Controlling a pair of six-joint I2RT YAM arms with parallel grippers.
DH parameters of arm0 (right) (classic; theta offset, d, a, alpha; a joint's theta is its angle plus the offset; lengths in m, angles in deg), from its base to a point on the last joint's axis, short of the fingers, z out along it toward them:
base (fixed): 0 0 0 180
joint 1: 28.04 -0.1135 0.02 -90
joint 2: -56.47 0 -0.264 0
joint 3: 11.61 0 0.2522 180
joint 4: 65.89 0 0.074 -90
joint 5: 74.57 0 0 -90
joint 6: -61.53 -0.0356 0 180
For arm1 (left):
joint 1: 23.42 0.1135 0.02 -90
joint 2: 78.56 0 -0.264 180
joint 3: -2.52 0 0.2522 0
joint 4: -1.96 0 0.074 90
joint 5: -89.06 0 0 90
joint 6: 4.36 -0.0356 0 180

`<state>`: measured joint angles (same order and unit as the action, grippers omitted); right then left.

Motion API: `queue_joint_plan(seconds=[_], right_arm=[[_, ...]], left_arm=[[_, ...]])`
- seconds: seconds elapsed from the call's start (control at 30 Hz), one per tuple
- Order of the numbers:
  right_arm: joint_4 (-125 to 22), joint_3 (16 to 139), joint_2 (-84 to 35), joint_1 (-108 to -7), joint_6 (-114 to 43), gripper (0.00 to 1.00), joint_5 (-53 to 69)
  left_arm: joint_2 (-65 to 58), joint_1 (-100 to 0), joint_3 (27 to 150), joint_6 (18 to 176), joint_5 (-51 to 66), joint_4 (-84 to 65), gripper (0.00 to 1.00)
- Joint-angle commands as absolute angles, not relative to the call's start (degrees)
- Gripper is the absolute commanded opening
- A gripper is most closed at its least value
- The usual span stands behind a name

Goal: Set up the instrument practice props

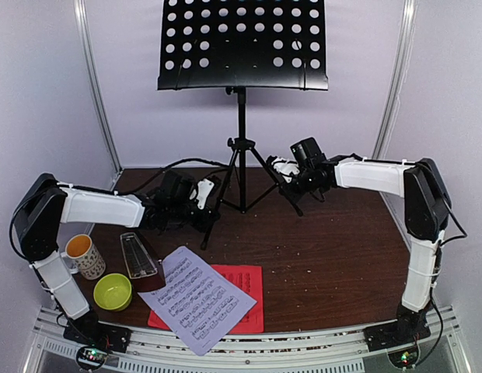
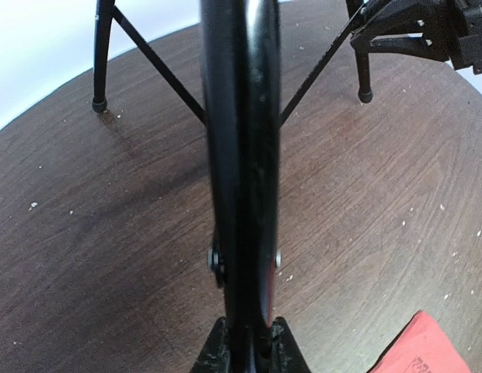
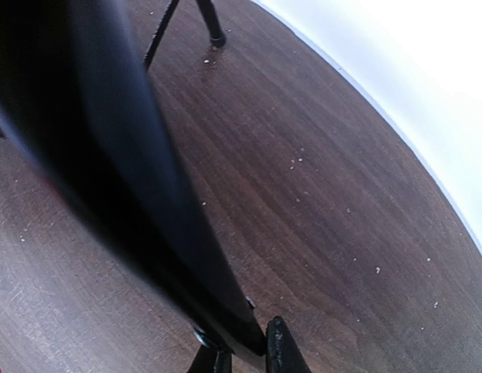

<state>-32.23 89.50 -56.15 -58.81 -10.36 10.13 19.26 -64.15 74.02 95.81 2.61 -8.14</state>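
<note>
The black music stand (image 1: pixel 242 116) stands upright at the back of the table, its perforated desk (image 1: pixel 242 43) high up. My left gripper (image 1: pixel 211 203) is shut on the stand's front-left tripod leg (image 2: pixel 241 155), which runs between the jaws (image 2: pixel 249 351). My right gripper (image 1: pixel 288 180) is shut on the right tripod leg (image 3: pixel 117 171), pinched low in the right wrist view (image 3: pixel 242 351). The white music sheet (image 1: pixel 198 299) lies at the front, overlapping the red silicone mat (image 1: pixel 245 289). The dark-red metronome (image 1: pixel 140 256) stands just left of the sheet.
A patterned mug (image 1: pixel 84 255) and a lime-green bowl (image 1: pixel 113 291) sit at the front left, under my left arm. The stand's other feet (image 2: pixel 99 102) rest on the brown tabletop (image 1: pixel 334 256). White walls enclose the back and sides.
</note>
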Motion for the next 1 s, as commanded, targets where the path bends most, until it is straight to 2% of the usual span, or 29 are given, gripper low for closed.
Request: queue_joint_plan(seconds=[0.0, 0.13, 0.23, 0.4, 0.6, 0.73, 0.97], right_arm=[[-32.0, 92.6, -58.2, -54.3, -12.6, 0.00, 23.9], [-32.2, 92.8, -57.9, -54.3, -13.4, 0.11, 24.9], [-33.2, 91.3, -56.3, -54.3, -13.6, 0.24, 24.5], [-35.2, 86.5, -52.7, -54.3, -14.3, 0.32, 22.2], [-37.2, 79.9, -47.2, -54.6, -16.1, 0.56, 19.9], [-38.1, 76.2, -43.4, -55.2, -17.0, 0.62, 18.7], [-38.9, 70.5, -36.4, -56.4, -20.6, 0.64, 15.8]], left_arm=[[17.6, -67.9, 73.0, 100.0, 0.9, -6.3, 0.00], [19.5, -70.8, 73.7, 101.9, -1.7, -5.7, 0.00], [20.7, -71.6, 74.1, 103.9, -1.9, -4.1, 0.00], [22.9, -72.7, 75.7, 104.1, -2.4, -4.4, 0.00], [24.0, -73.0, 75.2, 105.0, -0.2, -3.0, 0.00], [24.7, -73.7, 75.3, 106.4, 0.2, -2.3, 0.00], [24.1, -73.7, 73.7, 105.8, -1.0, -2.8, 0.00]])
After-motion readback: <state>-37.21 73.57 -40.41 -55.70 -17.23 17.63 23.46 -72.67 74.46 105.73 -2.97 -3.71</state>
